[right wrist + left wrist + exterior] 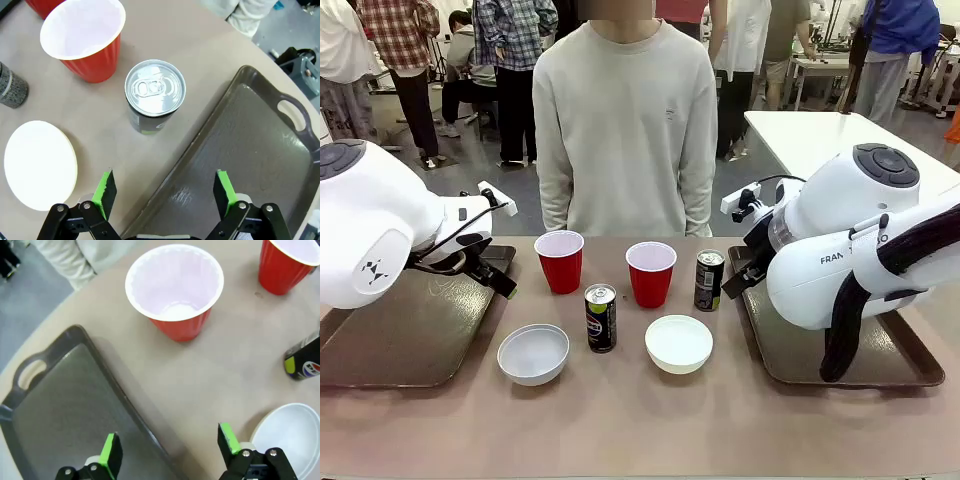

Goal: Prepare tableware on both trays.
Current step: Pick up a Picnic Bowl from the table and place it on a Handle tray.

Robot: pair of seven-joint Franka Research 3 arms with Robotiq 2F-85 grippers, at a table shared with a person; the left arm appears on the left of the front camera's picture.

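Note:
Two red cups (560, 262) (650, 274), two dark cans (601, 318) (709, 280) and two white bowls (533, 353) (679, 343) stand on the table between the brown trays (410, 335) (800, 355). Both trays are bare. My left gripper (170, 445) is open over the left tray's (65, 405) inner rim, short of the left cup (175, 290), with a bowl (292, 432) beside it. My right gripper (165, 192) is open over the right tray's (240, 160) rim, a little short of the right can (155, 95), with the right cup (85, 37) beyond it.
A person (625, 120) stands at the far side of the table, hands out of sight. A second white table (820, 135) stands behind on the right. Bare tabletop runs along the front edge (640, 430).

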